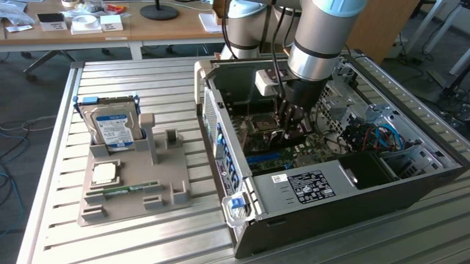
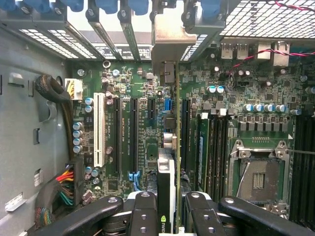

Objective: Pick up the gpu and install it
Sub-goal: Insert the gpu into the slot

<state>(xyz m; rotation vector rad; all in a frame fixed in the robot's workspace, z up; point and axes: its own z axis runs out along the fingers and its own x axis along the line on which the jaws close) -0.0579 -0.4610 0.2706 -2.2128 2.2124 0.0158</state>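
Note:
My gripper (image 1: pixel 291 125) is down inside the open computer case (image 1: pixel 411 190), above the motherboard (image 2: pixel 140 78). In the wrist view its black fingers (image 2: pixel 143 212) are shut on the gpu (image 2: pixel 166 169), a thin card seen edge-on with a logo near the pads. The card runs along the board between the long black slots (image 2: pixel 133 137) and the memory slots (image 2: pixel 212 147). Its metal bracket (image 2: pixel 167 34) reaches the rear slot openings. Whether the card's edge sits in a slot I cannot tell.
The empty CPU socket (image 2: pixel 258 174) lies beside the card, and a white slot (image 2: pixel 98 130) and cable bundle (image 2: pixel 59 189) lie on the other side. Outside the case, a grey holder (image 1: pixel 136 203) carries a hard drive (image 1: pixel 110 126), a chip (image 1: pixel 105 173) and a green memory stick (image 1: pixel 121 190).

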